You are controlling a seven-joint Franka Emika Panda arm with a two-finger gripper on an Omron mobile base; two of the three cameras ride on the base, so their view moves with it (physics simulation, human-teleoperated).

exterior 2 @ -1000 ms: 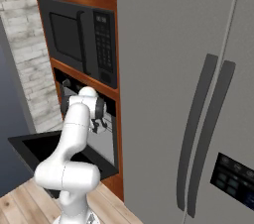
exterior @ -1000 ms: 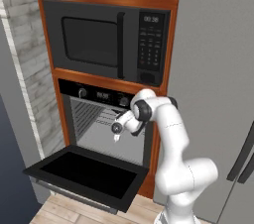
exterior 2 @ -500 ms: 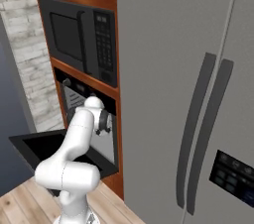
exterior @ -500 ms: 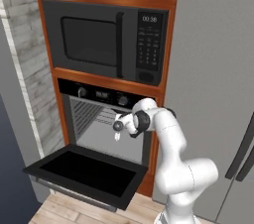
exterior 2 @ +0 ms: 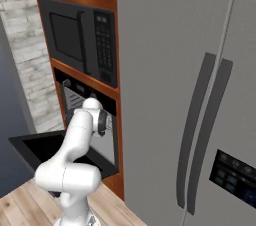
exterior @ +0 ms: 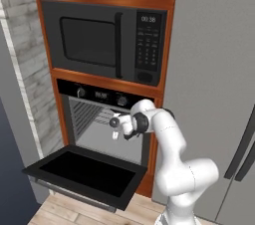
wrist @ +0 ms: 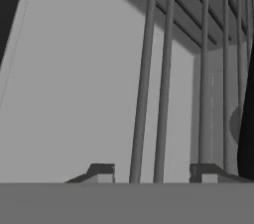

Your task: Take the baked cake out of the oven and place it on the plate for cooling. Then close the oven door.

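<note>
**End effector at the oven mouth**

The end effector (exterior: 115, 128) sits inside the oven (exterior: 102, 119), fingers apart with wire rack (wrist: 158, 79) bars between them; any grip cannot be told. The oven door (exterior: 87, 171) hangs open below. The microwave (exterior: 102, 40) sits above.

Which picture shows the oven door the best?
The left base view: the oven door hangs fully open there, its dark inner face showing from edge to edge below the oven. The right base view shows the door partly hidden behind the white arm. The hand view looks at wire racks instead.
</note>
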